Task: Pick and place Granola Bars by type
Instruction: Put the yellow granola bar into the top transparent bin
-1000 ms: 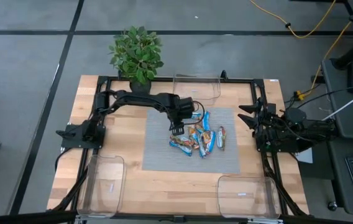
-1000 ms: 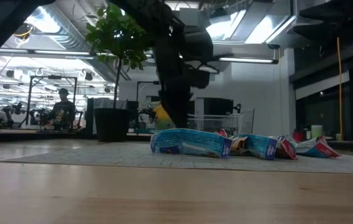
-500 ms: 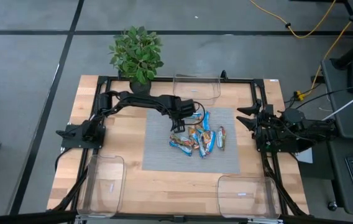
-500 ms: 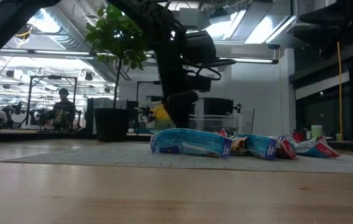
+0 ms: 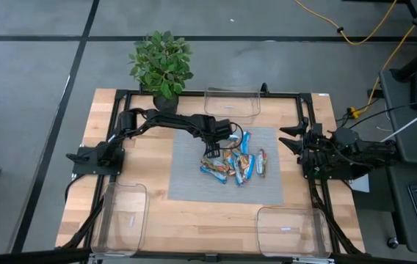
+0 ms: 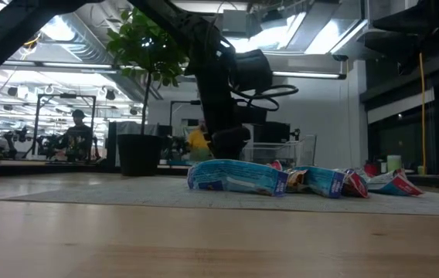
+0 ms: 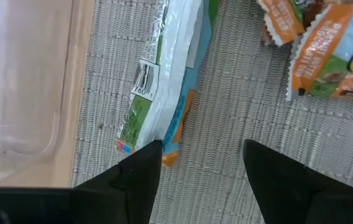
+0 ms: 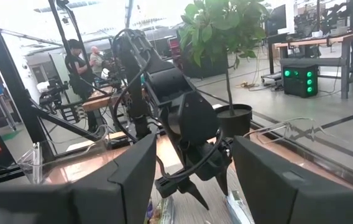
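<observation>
While a second ago the left hand (image 5: 210,154) hung at the pile's left edge, it now sits slightly further right, fingers wide and empty. Roughly ten Granola Bars (image 5: 236,163), shiny blue, silver and orange-red, lie heaped on the grey mat (image 5: 186,183) mid-desk. Three clear bins (image 5: 120,218). Right hand (image 5: 291,139) waits at the desk's right edge, fingers apart.
</observation>
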`<state>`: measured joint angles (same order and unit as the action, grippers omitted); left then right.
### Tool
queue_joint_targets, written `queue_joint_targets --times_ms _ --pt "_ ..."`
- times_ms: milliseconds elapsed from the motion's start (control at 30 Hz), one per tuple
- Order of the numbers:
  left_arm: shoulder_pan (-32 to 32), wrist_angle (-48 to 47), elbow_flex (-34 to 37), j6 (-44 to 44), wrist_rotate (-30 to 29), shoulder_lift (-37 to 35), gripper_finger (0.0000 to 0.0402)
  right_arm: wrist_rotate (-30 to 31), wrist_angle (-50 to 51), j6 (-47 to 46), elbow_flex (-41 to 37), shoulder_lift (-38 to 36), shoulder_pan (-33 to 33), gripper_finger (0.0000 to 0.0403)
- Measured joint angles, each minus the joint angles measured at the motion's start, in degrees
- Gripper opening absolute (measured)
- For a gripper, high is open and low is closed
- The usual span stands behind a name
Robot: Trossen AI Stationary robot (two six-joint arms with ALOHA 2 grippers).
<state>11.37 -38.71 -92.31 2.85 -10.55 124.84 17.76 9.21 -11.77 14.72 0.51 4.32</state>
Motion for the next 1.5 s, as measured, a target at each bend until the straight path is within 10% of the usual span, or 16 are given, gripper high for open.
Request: queue_joint_targets --times_ms 733,1500 --pt "-3.93 -2.66 -4.25 4.98 -10.81 -0.13 0.0236 0.0 0.71 0.09 0.0 0.0 0.0 0.0213" --pt "0.14 0.03 -4.35 6.09 -7.2 2.77 0.0215 0.0 2.41 -1.51 0.0 0.0 0.0 0.0213"
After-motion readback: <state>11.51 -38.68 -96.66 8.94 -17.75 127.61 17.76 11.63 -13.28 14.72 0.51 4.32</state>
